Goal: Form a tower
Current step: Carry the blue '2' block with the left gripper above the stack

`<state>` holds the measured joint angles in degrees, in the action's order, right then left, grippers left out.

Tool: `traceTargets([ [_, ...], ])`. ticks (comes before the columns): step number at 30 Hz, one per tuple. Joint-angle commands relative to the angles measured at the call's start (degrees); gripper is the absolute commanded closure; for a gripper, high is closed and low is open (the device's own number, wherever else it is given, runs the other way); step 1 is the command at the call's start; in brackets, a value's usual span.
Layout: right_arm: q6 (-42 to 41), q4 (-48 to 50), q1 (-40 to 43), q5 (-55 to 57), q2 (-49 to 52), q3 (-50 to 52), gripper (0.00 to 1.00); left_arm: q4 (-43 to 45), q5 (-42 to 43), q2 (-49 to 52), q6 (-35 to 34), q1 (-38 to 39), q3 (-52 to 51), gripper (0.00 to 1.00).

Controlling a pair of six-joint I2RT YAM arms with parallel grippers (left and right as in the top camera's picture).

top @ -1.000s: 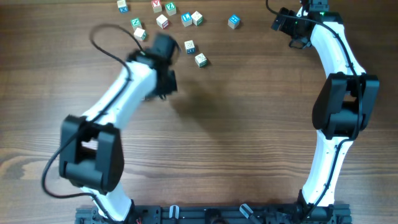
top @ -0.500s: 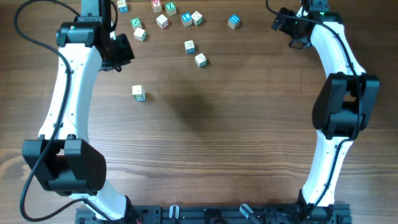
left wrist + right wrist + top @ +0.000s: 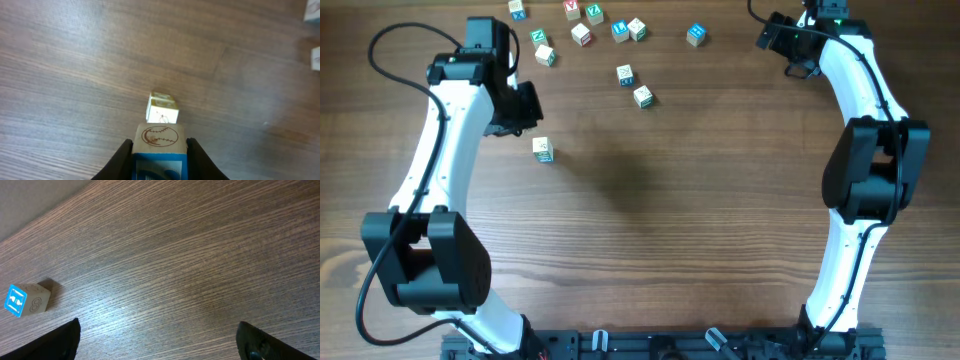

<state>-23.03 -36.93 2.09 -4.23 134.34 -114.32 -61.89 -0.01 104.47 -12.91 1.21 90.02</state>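
Observation:
My left gripper (image 3: 525, 105) is shut on a pale wooden cube (image 3: 160, 142) with a baseball print on top and a blue face. It hangs above the table, just behind and to the left of a lone pale cube (image 3: 542, 150) with teal print. In the left wrist view that cube (image 3: 162, 109) lies straight ahead of the held one, apart from it. I cannot tell whether it is one cube or a short tower. My right gripper (image 3: 782, 40) is open and empty at the far right; its fingertips (image 3: 257, 342) stand wide over bare wood.
Several loose letter cubes lie scattered along the far edge, among them a red-marked one (image 3: 571, 9), a pair (image 3: 625, 74) (image 3: 642, 96) nearer the middle and a blue-faced one (image 3: 695, 35), which also shows in the right wrist view (image 3: 27, 300).
My left arm has swung from over the middle-left of the table out to the far left, then come a little nearer. The lone cube, hidden under the arm before, now shows.

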Motion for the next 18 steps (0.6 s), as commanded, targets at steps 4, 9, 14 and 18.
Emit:
traceTargets([
  [4, 0.48, 0.2, -0.2, 0.31, -2.21, -0.07, 0.01, 3.26, 0.92, 0.57, 3.58, 0.04, -6.21, 0.82],
  [9, 0.52, 0.2, -0.2, 0.31, -2.21, -0.07, 0.0, 5.84, 1.09, 0.57, 3.61, 0.04, -8.59, 0.82],
  [14, 0.5, 0.2, -0.2, 0.31, -2.21, -0.07, 0.0, 6.95, 1.4, 0.57, 4.63, 0.17, -8.68, 0.83],
  [18, 0.5, 0.2, -0.2, 0.31, -2.21, -0.07, 0.0, 7.15, 4.04, 0.59, 7.19, 0.26, -8.81, 0.83],
])
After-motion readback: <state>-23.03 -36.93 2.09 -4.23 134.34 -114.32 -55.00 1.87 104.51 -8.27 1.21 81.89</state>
